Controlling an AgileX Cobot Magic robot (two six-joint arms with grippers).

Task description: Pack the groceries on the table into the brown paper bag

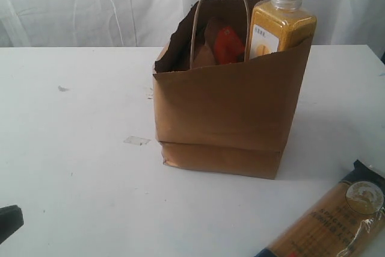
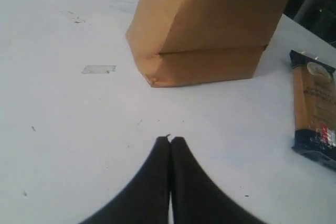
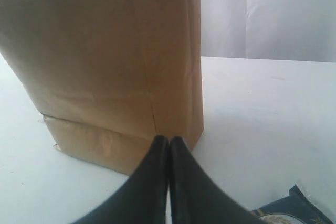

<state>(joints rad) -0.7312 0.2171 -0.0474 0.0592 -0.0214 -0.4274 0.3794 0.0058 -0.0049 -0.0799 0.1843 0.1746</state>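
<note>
Tall brown kraft paper bag (image 1: 228, 112) stands just ahead of your left gripper (image 2: 170, 139) and right gripper (image 3: 169, 139) — both finger pairs pinched together, empty. Yellow white-capped bottle (image 1: 281, 25) pokes from it; orange spaghetti packet (image 1: 337, 221) lies near the right fingers on the white tabletop (image 1: 72, 148).

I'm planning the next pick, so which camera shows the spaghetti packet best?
The left wrist view: the spaghetti packet lies flat on the table with both ends visible. The exterior view crops it at the frame corner; the right wrist view shows just one dark corner.
</note>
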